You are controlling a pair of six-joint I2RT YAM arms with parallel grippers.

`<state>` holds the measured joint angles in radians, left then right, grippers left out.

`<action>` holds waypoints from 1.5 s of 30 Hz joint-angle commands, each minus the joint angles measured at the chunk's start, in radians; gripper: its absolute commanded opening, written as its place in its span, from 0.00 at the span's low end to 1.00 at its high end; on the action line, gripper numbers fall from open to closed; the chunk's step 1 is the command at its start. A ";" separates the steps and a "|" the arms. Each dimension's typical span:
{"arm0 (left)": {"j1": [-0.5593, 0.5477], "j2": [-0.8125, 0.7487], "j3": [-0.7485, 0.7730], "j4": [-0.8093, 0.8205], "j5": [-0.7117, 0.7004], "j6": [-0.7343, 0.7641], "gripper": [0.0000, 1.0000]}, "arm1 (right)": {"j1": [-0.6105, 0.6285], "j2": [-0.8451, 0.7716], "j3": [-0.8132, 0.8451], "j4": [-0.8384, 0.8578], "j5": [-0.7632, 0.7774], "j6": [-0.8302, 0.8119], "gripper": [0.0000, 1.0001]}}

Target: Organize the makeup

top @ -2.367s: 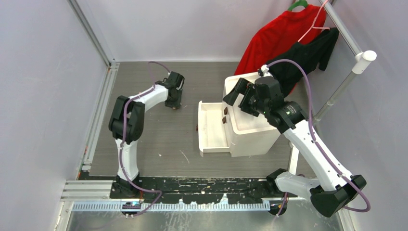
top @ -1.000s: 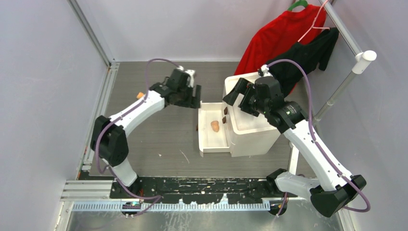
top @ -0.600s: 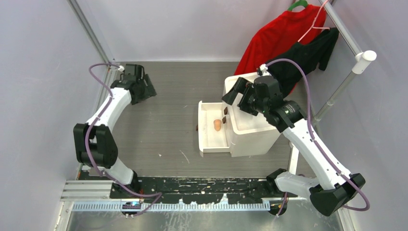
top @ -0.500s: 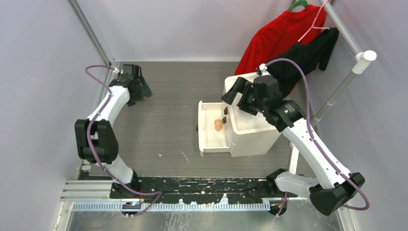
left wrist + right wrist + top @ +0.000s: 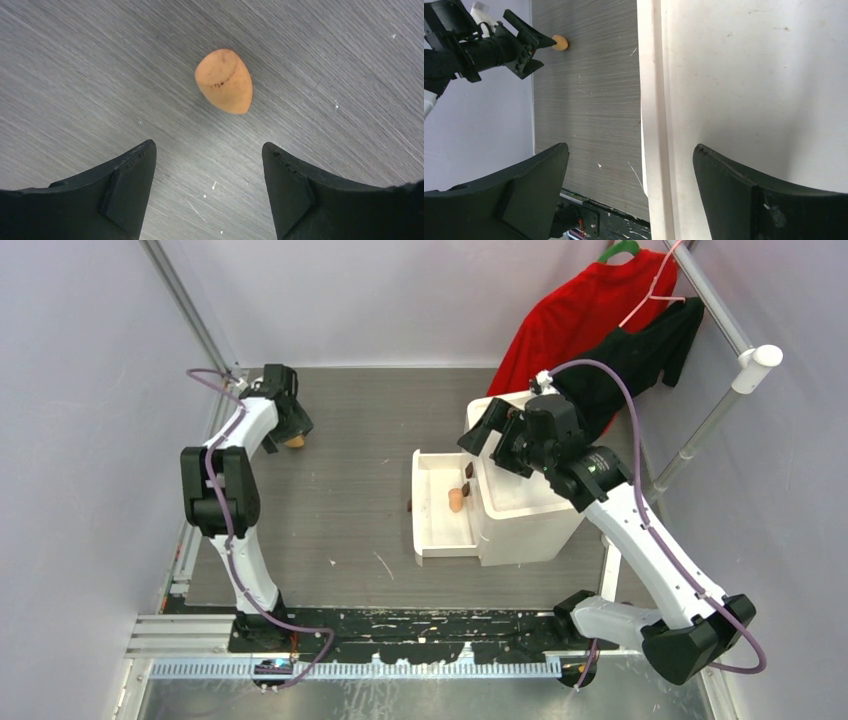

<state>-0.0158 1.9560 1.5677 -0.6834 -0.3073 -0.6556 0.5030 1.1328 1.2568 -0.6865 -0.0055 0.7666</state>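
An orange sponge (image 5: 223, 80) lies on the grey table at the far left (image 5: 294, 442), just ahead of my left gripper's tips. My left gripper (image 5: 207, 150) hangs low over the table there (image 5: 287, 432), open, with bare table between its fingers. A second, pinkish-orange sponge (image 5: 456, 500) rests in the open white drawer (image 5: 432, 535). Over the top of the white drawer box (image 5: 749, 75), my right gripper (image 5: 631, 150) stands wide open and holds nothing. The right wrist view also catches the far sponge (image 5: 559, 43). No other makeup is in view.
The drawer box (image 5: 530, 515) stands right of centre with its drawer pulled out to the left. A small brown knob sits on the drawer's front. Red and black clothes (image 5: 600, 315) hang on a rail at the back right. A metal post (image 5: 190, 310) stands at the far left.
My left arm has swung from the drawer to the table's far left and come down near the orange sponge. The sponge in the drawer was not there before. The right arm hardly moved.
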 commanded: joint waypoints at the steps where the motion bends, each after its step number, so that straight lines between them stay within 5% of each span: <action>1: 0.022 0.048 0.066 0.016 -0.022 -0.021 0.78 | 0.003 0.025 0.016 -0.056 -0.004 -0.004 1.00; 9: 0.037 0.170 0.157 0.019 -0.024 -0.006 0.71 | 0.002 0.043 0.026 -0.062 -0.010 -0.007 1.00; 14: 0.037 0.194 0.176 0.013 -0.012 0.000 0.55 | 0.003 0.044 0.030 -0.066 -0.005 -0.005 1.00; 18: 0.037 0.156 0.143 0.028 0.001 0.012 0.40 | 0.002 0.044 0.030 -0.064 -0.003 -0.003 1.00; 25: -0.005 -0.074 -0.009 0.069 0.066 0.062 0.35 | 0.002 0.034 0.029 -0.059 -0.005 -0.001 1.00; 37: -0.315 -0.448 -0.253 0.095 0.188 0.091 0.28 | 0.002 0.000 -0.005 -0.041 -0.015 0.009 1.00; 45: -0.509 -0.465 -0.324 0.308 0.583 0.094 0.29 | 0.002 -0.016 -0.015 -0.042 -0.014 0.008 1.00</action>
<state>-0.4763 1.4918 1.2552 -0.5529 0.0212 -0.5713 0.5030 1.1378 1.2636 -0.6880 -0.0166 0.7673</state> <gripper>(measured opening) 0.280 0.999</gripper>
